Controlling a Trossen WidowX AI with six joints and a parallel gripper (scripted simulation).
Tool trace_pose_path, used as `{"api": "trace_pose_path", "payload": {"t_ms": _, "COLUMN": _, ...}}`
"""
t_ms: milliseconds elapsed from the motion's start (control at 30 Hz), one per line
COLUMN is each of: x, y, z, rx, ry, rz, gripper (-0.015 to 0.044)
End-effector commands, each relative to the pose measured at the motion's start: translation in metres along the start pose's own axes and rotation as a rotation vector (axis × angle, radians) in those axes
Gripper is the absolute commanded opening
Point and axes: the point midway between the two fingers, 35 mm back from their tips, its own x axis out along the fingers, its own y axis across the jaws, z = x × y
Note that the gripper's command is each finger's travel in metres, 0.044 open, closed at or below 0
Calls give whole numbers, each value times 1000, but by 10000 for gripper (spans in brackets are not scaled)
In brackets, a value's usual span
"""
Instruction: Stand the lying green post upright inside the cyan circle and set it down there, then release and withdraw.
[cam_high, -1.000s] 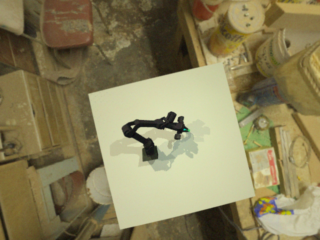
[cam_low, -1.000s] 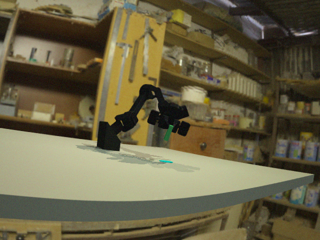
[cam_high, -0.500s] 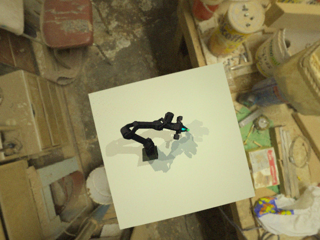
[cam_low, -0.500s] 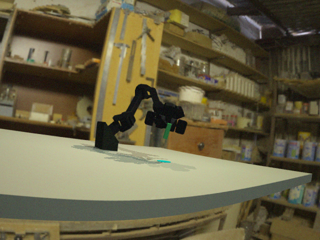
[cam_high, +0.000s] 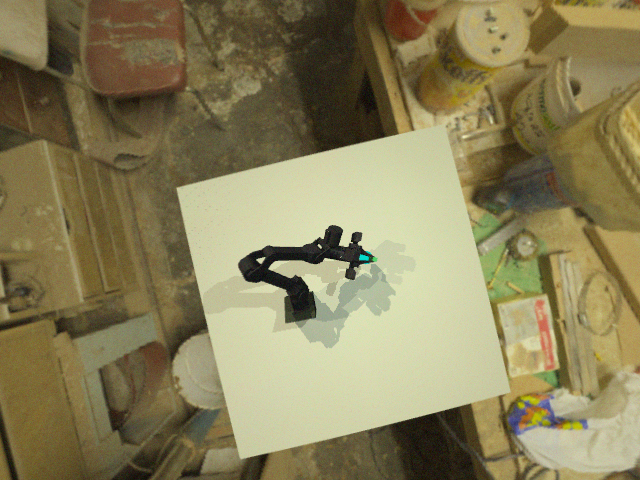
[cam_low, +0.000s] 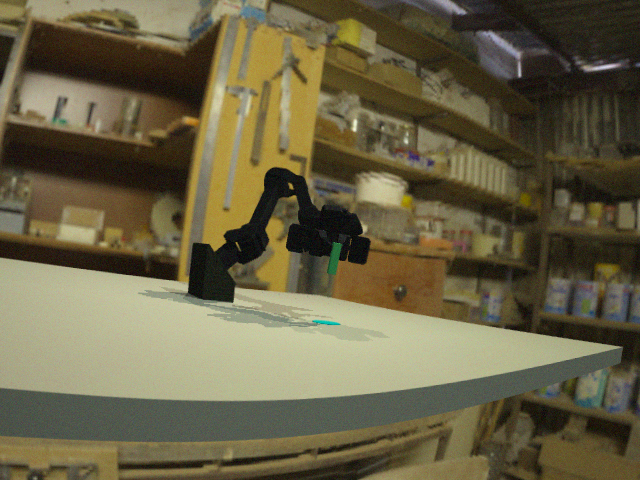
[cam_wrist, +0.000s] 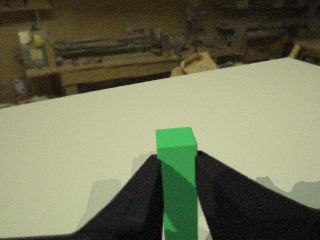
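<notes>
I've got the green post (cam_low: 334, 258) pinched between the gripper (cam_wrist: 178, 200) fingers, hanging close to vertical in the air, well above the table (cam_low: 155, 351). From the exterior view the cyan circle (cam_low: 326, 322) sits on the surface almost straight beneath the post's lower end, maybe a touch toward the arm's base (cam_low: 209, 272); I can't call the offset any finer from that angle. In the top view the gripper covers most of the circle, with only a sliver of cyan and green peeking out at the tip, so I judge I'm roughly over target. On the wrist view the post's free end points away from the camera, square and centred between the two dark fingers. Now, to do this well: I want the post truly plumb before I go down, so I trim any lean first, then descend slowly and straight. I'll wait for the bottom face to sit flat before opening, open gently, and pull back straight up so I don't knock it over.
</notes>
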Motion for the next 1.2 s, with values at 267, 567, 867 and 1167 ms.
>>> {"api": "trace_pose_path", "payload": {"t_ms": 267, "x": -6, "y": -1, "z": 3, "rx": 55, "ry": -48, "rz": 22, "gripper": 23}}
{"api": "trace_pose_path", "payload": {"t_ms": 567, "x": -6, "y": -1, "z": 3, "rx": 55, "ry": -48, "rz": 22, "gripper": 23}}
{"api": "trace_pose_path", "payload": {"t_ms": 867, "x": -2, "y": 0, "z": -7, "rx": 57, "ry": -46, "rz": 20, "gripper": 23}}
{"api": "trace_pose_path", "payload": {"t_ms": 1167, "x": 4, "y": 3, "z": -34, "rx": 59, "ry": -42, "rz": 16, "gripper": 23}}
